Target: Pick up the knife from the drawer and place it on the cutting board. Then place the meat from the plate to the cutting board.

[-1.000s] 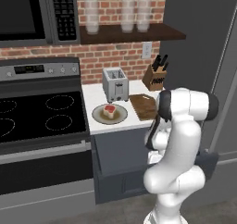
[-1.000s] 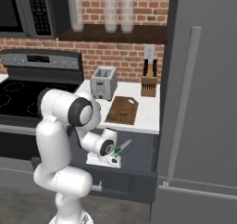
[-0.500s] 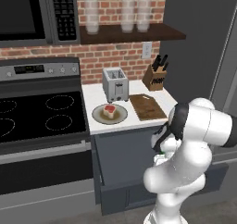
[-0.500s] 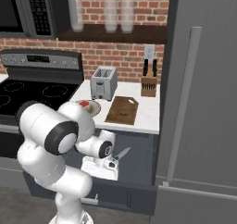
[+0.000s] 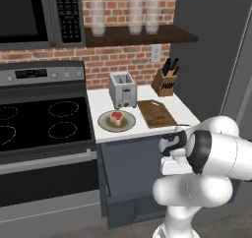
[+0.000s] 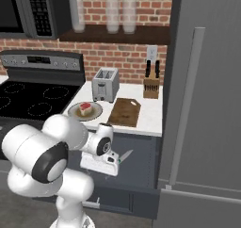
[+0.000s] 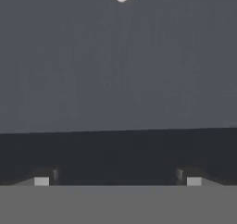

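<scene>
Nothing is moved yet: the knife [image 6: 125, 155] lies in the open drawer [image 6: 141, 163] below the board [image 6: 124, 112], the meat [image 6: 85, 107] sits on the plate [image 6: 74, 113] left of the board, and the tool [image 7: 117, 182] hangs released over the drawer

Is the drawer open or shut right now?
Open. The drawer stands pulled out below the counter, and the knife lies inside it beside the gripper.
</scene>
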